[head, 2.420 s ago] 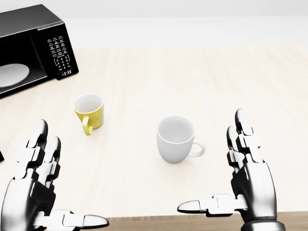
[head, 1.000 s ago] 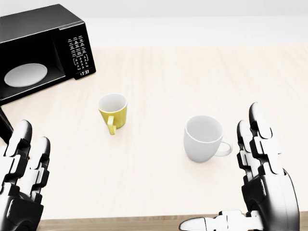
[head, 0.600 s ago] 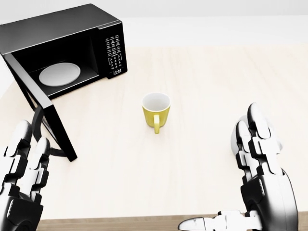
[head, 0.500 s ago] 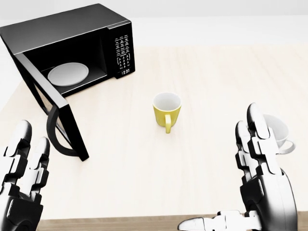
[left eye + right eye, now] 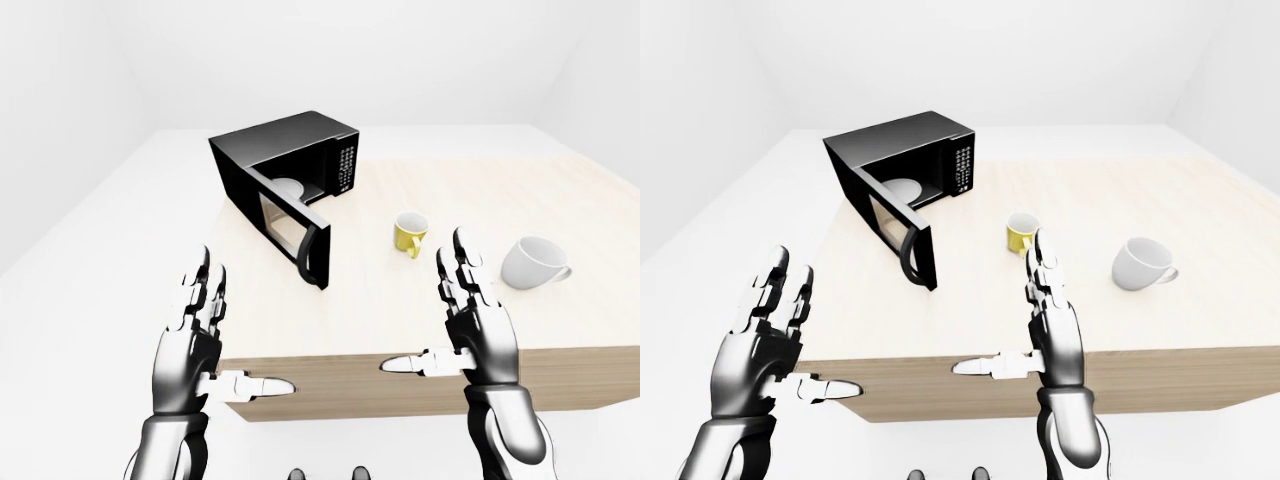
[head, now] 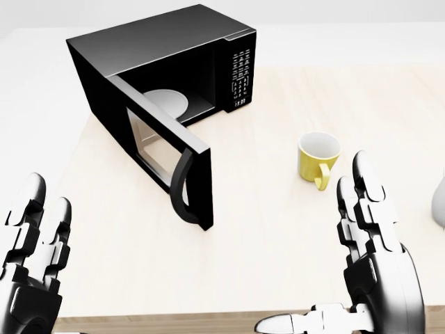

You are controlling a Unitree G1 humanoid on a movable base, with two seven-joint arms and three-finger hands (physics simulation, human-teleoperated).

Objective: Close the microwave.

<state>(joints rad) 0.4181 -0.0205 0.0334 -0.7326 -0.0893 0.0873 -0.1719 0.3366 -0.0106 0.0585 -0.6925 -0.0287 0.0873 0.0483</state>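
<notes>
A black microwave (image 6: 167,52) stands at the upper left of the light wooden table (image 6: 264,229) in the head view. Its door (image 6: 161,149) hangs wide open, swung out toward the lower edge of the view, with a curved handle (image 6: 182,188) near its free end. A white turntable plate (image 6: 170,104) shows inside. My left hand (image 6: 31,268) is open at the bottom left, off the table's left corner and apart from the door. My right hand (image 6: 368,261) is open at the bottom right, over the table's near edge.
A yellow mug (image 6: 318,157) stands right of the microwave door. A white mug (image 5: 534,264) sits farther right on the table. The table stands in a plain white room with white floor (image 5: 90,260) on its left.
The whole picture has shifted right as the camera moved left: the microwave came from the left edge toward the middle and its open door came into sight. The mugs appear farther right. Both hands stay open.
</notes>
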